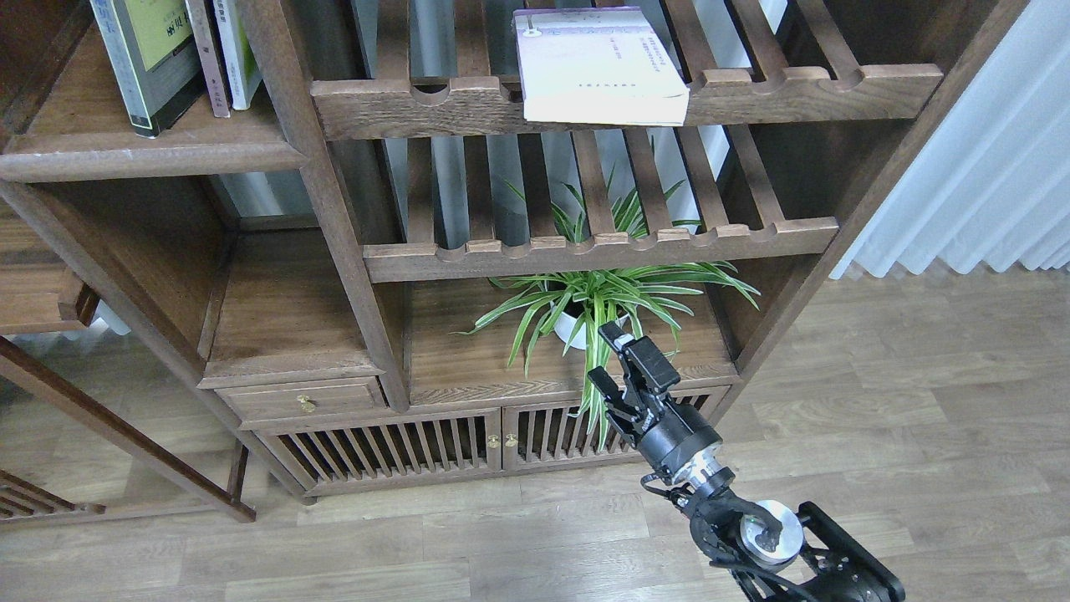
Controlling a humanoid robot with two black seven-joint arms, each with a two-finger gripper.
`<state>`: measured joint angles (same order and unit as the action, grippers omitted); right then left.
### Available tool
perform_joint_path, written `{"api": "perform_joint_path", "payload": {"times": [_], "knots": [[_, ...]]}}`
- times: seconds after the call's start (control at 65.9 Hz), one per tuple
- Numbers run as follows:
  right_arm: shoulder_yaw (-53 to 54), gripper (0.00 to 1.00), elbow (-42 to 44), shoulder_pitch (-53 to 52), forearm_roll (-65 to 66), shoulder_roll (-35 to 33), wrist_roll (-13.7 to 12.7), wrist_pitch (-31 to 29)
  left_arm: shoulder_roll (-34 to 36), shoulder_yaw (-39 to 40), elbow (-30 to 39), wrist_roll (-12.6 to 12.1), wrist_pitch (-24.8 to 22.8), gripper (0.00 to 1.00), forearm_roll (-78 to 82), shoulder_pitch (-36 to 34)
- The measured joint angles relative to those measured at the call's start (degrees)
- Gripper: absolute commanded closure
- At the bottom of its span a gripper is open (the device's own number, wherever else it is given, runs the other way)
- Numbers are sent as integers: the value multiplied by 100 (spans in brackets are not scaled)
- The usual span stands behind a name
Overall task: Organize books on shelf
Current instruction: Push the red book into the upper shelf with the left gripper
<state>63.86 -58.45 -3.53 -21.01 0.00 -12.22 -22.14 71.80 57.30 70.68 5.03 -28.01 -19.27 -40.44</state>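
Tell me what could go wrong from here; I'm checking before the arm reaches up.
The white book lies flat on a slatted rack, its corner overhanging the front rail; a clumsy grab might tip it off. The right gripper, fingers open, is close to the plant and may snag leaves when rising.

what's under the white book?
The white book lies flat on the upper slatted rack, overhanging its front rail. Plant leaves show lower down. Slats directly beneath the book are hidden.

Even soft daylight, sharp focus, faint shadows under shelves
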Motion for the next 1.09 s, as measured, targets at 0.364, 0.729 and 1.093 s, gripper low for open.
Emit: {"api": "perform_joint_path", "payload": {"times": [0.364, 0.729, 1.093], "knots": [[-5, 1, 0, -6, 1, 0, -6, 0, -1098, 287, -255, 17, 2, 100, 595, -7], [0, 1, 0, -14, 4, 0, -9, 0, -1915, 821, -258, 20, 2, 100, 1337, -8], [-5, 1, 8, -40, 37, 0, -9, 0, -2137, 849, -258, 451, 2, 100, 1832, -8]]}}
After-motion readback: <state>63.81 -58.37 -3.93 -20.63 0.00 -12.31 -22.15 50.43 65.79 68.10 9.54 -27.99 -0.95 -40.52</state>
